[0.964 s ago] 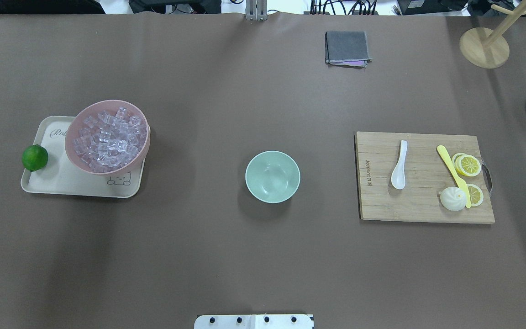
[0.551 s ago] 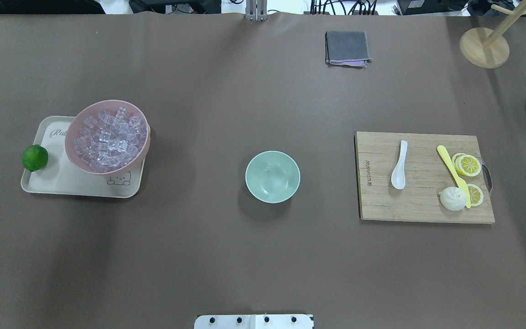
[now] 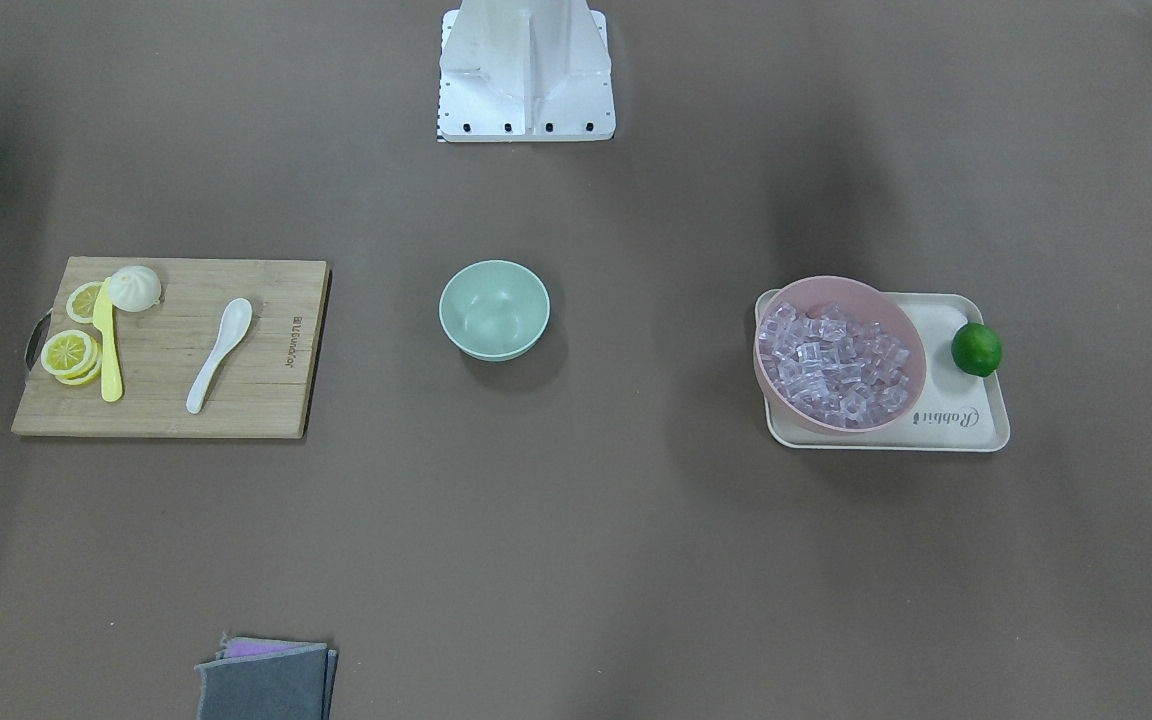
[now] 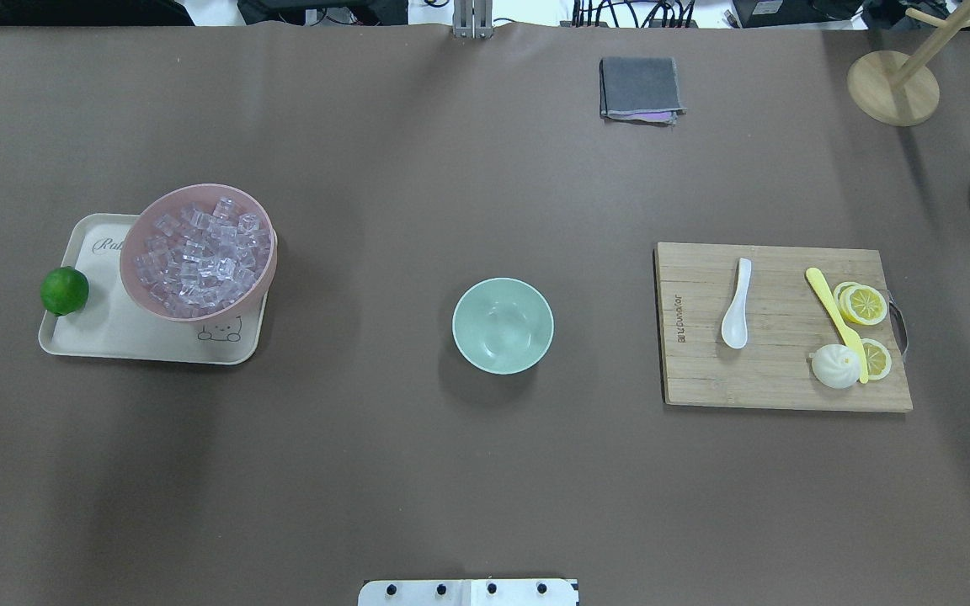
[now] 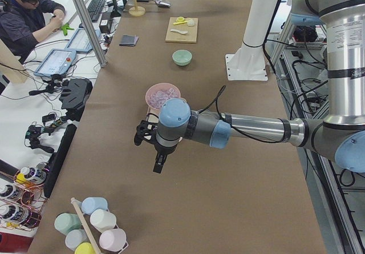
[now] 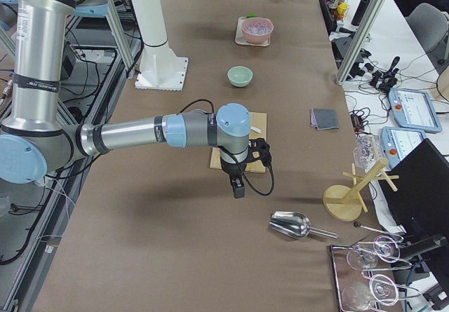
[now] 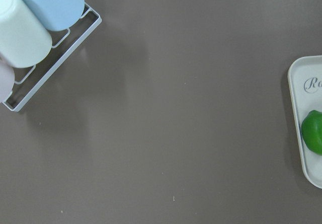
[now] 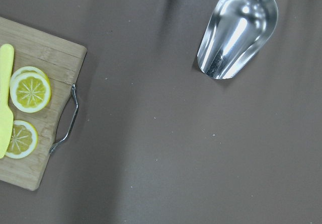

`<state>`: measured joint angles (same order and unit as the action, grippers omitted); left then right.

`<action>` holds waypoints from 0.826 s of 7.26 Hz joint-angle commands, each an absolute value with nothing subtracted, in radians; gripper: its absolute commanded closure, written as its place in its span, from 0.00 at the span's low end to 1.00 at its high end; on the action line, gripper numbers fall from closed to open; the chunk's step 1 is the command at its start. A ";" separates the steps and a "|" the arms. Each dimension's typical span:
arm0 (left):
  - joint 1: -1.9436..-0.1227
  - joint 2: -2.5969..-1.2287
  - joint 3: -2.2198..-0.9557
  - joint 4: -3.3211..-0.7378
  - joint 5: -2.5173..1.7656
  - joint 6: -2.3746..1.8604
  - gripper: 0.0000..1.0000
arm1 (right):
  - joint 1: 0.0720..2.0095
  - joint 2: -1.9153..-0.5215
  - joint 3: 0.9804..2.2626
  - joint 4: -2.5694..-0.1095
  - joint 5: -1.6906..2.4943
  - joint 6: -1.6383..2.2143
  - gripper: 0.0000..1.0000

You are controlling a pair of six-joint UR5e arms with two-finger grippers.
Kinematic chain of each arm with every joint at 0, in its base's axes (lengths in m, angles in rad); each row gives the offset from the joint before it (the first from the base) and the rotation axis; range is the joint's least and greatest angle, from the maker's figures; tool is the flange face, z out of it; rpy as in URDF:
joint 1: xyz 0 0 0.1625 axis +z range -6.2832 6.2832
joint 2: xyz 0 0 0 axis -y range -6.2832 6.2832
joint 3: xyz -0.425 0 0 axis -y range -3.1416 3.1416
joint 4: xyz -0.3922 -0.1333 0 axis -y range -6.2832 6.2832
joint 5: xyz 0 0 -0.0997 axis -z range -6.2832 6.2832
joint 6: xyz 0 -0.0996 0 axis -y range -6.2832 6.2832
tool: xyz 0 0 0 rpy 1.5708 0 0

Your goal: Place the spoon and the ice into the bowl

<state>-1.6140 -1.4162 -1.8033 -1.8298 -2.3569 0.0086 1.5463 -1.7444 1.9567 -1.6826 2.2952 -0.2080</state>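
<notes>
nothing on the desk [image 4: 485, 471] has shifted since a second ago. left gripper [image 5: 158, 166] hangs out past the tray [image 4: 114, 341] on its outer end, can't tell if it's released or clenched. ice [image 4: 199, 257] lies to its right, clear lilac cubes heaped in the pink bowl [image 4: 199, 315]. bowl [image 4: 472, 311] sits empty mid-desk, mint green. spoon [image 4: 738, 311] glossy white on the cutting board [image 4: 780, 383], long axis roughly fore-aft, scoop toward robot. right gripper [image 6: 238, 188] is beyond the board's right end, the nearer one; spoon lies to its left, grip state can't tell.
</notes>
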 commanded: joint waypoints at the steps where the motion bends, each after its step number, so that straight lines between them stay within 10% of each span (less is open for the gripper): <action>1: -1.614 -1.414 -1.787 -1.916 -2.361 0.006 0.02 | 1.546 -1.741 2.015 -1.671 2.304 -0.198 0.00; 6: -1.609 -1.558 -1.749 -2.026 -2.362 -0.261 0.02 | 1.565 -1.715 2.043 -1.657 2.309 -0.150 0.00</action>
<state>-1.6101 -1.5349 -1.7646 -1.9640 -2.3593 -0.2407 1.5606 -1.7173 2.0363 -1.6653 2.3067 -0.1643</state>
